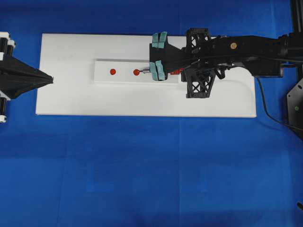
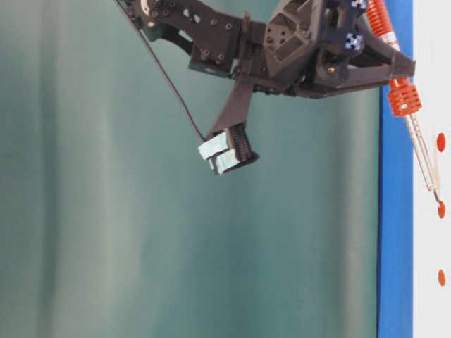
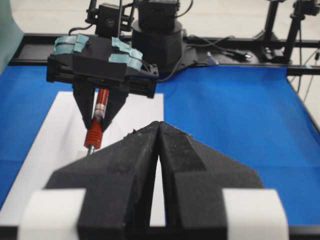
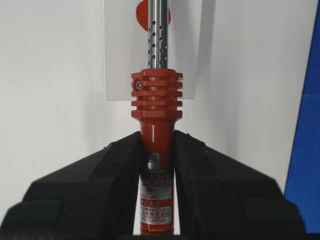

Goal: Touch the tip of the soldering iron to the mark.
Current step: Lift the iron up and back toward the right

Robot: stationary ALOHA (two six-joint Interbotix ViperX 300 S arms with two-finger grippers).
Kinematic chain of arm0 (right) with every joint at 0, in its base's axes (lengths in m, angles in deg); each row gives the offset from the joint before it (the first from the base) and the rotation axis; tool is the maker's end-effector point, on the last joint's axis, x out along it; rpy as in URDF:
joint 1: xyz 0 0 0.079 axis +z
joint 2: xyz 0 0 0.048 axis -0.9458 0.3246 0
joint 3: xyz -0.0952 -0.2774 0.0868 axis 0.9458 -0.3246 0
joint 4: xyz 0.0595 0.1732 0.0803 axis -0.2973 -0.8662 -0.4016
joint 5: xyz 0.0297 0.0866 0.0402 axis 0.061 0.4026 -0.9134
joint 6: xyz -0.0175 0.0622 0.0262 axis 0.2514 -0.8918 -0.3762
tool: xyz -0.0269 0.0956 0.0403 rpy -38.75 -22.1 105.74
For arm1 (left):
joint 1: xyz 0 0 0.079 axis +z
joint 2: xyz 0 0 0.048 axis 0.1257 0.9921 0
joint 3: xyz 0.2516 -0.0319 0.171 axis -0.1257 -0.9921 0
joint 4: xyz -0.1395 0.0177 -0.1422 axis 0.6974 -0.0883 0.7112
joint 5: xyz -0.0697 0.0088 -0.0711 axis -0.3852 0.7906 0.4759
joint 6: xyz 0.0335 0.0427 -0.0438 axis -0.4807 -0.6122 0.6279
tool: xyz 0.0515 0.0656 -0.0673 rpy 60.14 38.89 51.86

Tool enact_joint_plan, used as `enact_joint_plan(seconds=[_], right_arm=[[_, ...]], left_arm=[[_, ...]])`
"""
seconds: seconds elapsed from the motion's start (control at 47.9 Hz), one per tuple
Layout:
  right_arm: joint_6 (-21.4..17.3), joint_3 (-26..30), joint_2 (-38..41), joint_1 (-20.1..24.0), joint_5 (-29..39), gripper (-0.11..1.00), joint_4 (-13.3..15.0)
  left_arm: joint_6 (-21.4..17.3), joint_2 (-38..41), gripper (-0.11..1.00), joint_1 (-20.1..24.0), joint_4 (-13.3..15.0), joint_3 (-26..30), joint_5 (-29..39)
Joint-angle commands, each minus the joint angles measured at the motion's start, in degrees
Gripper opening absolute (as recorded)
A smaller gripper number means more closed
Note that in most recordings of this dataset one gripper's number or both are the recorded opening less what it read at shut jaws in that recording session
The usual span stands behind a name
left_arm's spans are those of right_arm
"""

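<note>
My right gripper (image 4: 156, 165) is shut on the red-orange handle of the soldering iron (image 4: 156, 100) and holds it slanted down over the white strip (image 1: 123, 78). The thin metal shaft (image 2: 423, 155) ends at the near edge of a round red mark (image 1: 136, 72). From table level the tip (image 2: 437, 194) seems to meet that mark (image 2: 441, 209), though I cannot confirm contact. In the right wrist view the strip's right-hand dot peeks from behind the shaft. My left gripper (image 1: 52, 79) is shut and empty at the board's left edge, and points at the iron (image 3: 95, 132).
The strip lies on a white board (image 1: 142, 101) on blue cloth (image 1: 142, 165). Another red dot (image 1: 112, 71) lies further left on the strip, and dots (image 2: 441, 142) (image 2: 441, 277) flank the marked one. The iron's black cord (image 1: 267, 111) trails off to the right.
</note>
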Motion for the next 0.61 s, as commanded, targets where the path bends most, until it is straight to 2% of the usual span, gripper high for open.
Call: enact_joint_plan(seconds=[0.0,0.376,0.585], right_arm=[[-0.09,2.37,-3.96,0.09,1.32,0.06,0.35],[-0.26,10.02,-11.6,0.09,13.89,0.06,3.6],[-0.26,11.43,-11.95,0.09,15.82,0.06,4.22]], left_arm=[[0.09,0.09,0.0,0.0,-0.09,0.7,-0.35],[0.09,0.0,0.0,-0.09,-0.09,0.7,-0.35],[0.18,0.09,0.0,-0.09,0.0,0.62,-0.35]])
